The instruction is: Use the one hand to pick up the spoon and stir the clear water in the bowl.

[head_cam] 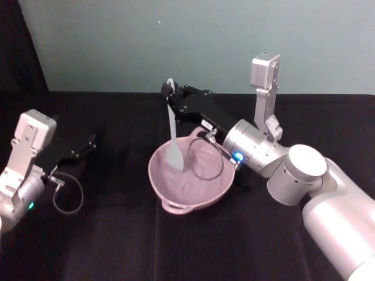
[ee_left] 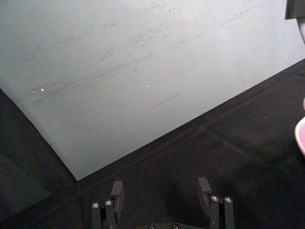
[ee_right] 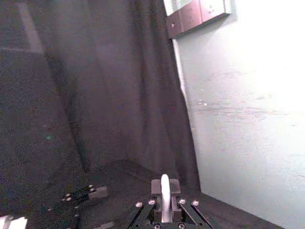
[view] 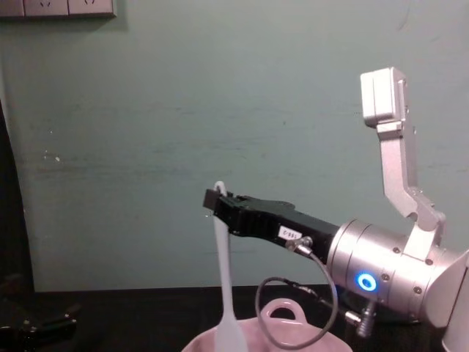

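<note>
Stirring is in hand: black boxy right tool (head_cam: 170, 95), clamped on long white plastic spoon (head_cam: 173, 136) dipping into wide pale pink ceramic bowl (head_cam: 202, 192), should next sweep circles; left tool (head_cam: 89, 143) sits parked at left, fingers apart.

Pale green wall (head_cam: 176, 41) behind a black-covered table (head_cam: 117, 240)

Head and chest views: soft, even room light; wall (head_cam: 176, 41) evenly lit. Cloth (head_cam: 117, 234) very dark. Right wrist view: wall blown out to white glare, curtain (ee_right: 95, 95) dim. Blue lamp (view: 365, 281) behind right gripper (view: 218, 199) glows.
</note>
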